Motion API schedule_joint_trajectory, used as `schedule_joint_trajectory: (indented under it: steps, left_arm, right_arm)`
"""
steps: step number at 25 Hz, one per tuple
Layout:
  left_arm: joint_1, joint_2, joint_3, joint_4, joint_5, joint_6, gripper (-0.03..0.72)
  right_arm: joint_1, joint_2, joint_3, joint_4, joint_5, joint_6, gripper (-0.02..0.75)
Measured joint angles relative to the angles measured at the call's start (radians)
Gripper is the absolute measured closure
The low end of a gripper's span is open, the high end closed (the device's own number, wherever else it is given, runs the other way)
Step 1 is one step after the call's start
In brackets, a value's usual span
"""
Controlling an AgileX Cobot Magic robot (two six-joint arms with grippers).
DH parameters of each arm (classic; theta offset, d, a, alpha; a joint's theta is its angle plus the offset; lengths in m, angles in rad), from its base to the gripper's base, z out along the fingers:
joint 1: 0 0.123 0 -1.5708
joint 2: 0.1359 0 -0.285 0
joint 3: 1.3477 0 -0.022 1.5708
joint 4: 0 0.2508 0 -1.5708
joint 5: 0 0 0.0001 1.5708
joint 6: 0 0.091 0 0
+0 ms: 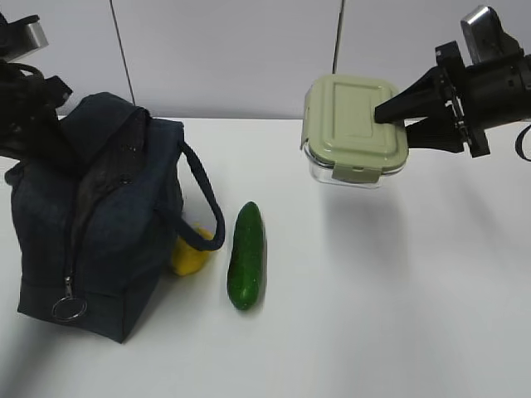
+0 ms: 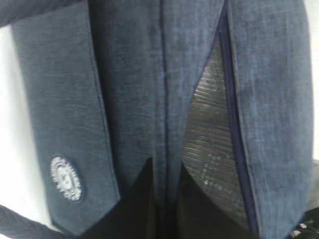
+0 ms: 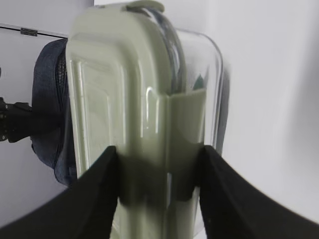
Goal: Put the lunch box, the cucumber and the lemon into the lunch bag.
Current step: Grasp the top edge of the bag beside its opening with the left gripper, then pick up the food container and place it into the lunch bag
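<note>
No text, number or brand can be read anywhere. The only mark is a small round white logo (image 2: 66, 178) stitched on the dark navy boxy fabric lunch bag (image 2: 149, 99), seen in the left wrist view; its design is too blurred to make out.

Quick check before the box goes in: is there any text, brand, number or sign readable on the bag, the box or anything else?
No readable text anywhere.
Lunch bag: a small round white logo on a fabric panel, seen in the left wrist view; its detail is too blurred to read.
Lunch box lid: plain embossed ridges, no lettering visible.
Cucumber, lemon: no stickers visible.
</note>
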Motion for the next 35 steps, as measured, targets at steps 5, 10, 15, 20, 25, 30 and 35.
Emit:
schedule_joint_trajectory:
  steps: [5, 10, 15, 20, 25, 30, 35]
  left_arm:
    - [-0.033, 0.0, 0.0, -0.061, 0.0, 0.011, 0.694]
    - [-0.044, 0.01, 0.0, -0.177, -0.002, 0.023, 0.695]
    - [-0.044, 0.017, 0.0, -0.178, -0.011, 0.024, 0.695]
    - [-0.044, 0.019, 0.0, -0.171, -0.042, 0.024, 0.696]
    - [-0.044, 0.049, 0.0, -0.171, -0.046, 0.024, 0.696]
    - [-0.044, 0.055, 0.0, -0.169, -0.049, 0.024, 0.696]
    - [-0.044, 0.055, 0.0, -0.169, -0.04, 0.026, 0.696]
  right_arm:
    - [0.045, 0.0, 0.002, 0.006, -0.002, 0.001, 0.384]
    - [0.086, -0.001, 0.002, 0.014, 0.0, 0.001, 0.384]
    - [0.094, -0.036, 0.002, 0.028, 0.0, 0.001, 0.384]
    - [0.121, -0.069, 0.002, 0.102, 0.0, 0.001, 0.384]
    - [0.218, -0.075, -0.002, 0.19, 0.002, 0.002, 0.384]
    - [0.301, -0.077, -0.004, 0.223, 0.002, -0.015, 0.384]
    - [0.327, -0.079, -0.004, 0.234, 0.002, -0.017, 0.384]
